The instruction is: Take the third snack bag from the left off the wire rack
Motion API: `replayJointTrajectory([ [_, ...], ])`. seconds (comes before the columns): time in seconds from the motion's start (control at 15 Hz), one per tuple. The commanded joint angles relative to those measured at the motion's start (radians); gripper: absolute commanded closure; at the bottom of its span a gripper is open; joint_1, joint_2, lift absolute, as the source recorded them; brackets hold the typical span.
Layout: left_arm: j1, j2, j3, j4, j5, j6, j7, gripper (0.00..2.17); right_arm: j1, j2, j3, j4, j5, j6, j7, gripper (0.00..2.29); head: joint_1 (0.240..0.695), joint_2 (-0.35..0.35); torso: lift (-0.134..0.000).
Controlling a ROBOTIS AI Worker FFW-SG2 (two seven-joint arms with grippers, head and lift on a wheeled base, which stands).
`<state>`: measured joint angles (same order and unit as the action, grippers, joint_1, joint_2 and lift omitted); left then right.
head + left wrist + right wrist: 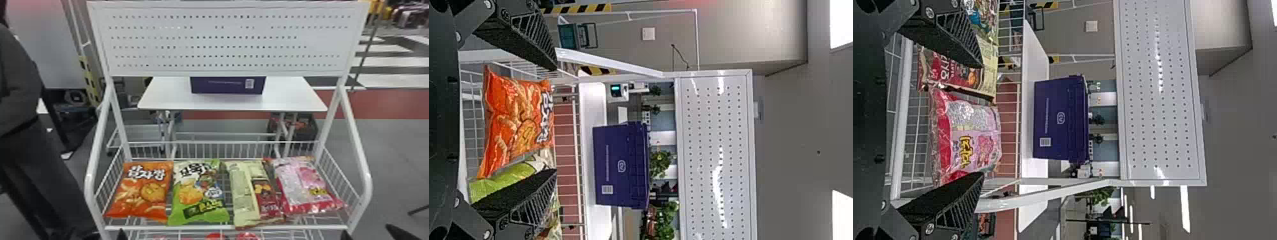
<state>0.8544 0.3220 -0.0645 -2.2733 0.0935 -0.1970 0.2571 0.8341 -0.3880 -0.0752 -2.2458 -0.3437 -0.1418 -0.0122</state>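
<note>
Left claw: fingers spread wide, nothing held. Straight ahead of it, framed between its fingers, lies the orange bag; the green bag sits just past one finger. Right claw: also wide, also holding nothing. The pink bag lies ahead between its fingers, and the third bag, pale green and red, lies ahead beside one finger. From the head view, the third bag lies flat on the rack, touching the green bag on one side and the pink bag on the other. Neither claw touches any bag. Well beyond both claws, behind the rack: a table bearing a dark blue box, under the rack's pegboard.
</note>
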Motion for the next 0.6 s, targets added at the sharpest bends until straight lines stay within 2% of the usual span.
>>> replayJointTrajectory([
  [0.0,0.000,-0.001,-0.002,0.000,-0.002,0.000,0.001,0.17,-0.003,0.001,0.000,0.005,0.000,0.003,0.000,0.13,0.499,0.000,0.000],
  [0.13,0.006,-0.004,-0.011,-0.003,-0.008,-0.006,0.001,0.17,-0.066,0.003,0.032,0.054,0.011,0.003,-0.002,0.13,0.499,0.000,0.000],
  [0.33,-0.002,-0.008,-0.025,0.009,-0.014,-0.003,-0.001,0.17,-0.254,0.003,0.135,0.146,0.034,0.064,-0.006,0.13,0.499,0.000,0.000],
  [0.53,-0.009,-0.008,-0.031,0.018,-0.014,0.000,-0.001,0.17,-0.472,0.049,0.244,0.268,0.043,0.221,-0.012,0.13,0.499,0.000,0.000],
])
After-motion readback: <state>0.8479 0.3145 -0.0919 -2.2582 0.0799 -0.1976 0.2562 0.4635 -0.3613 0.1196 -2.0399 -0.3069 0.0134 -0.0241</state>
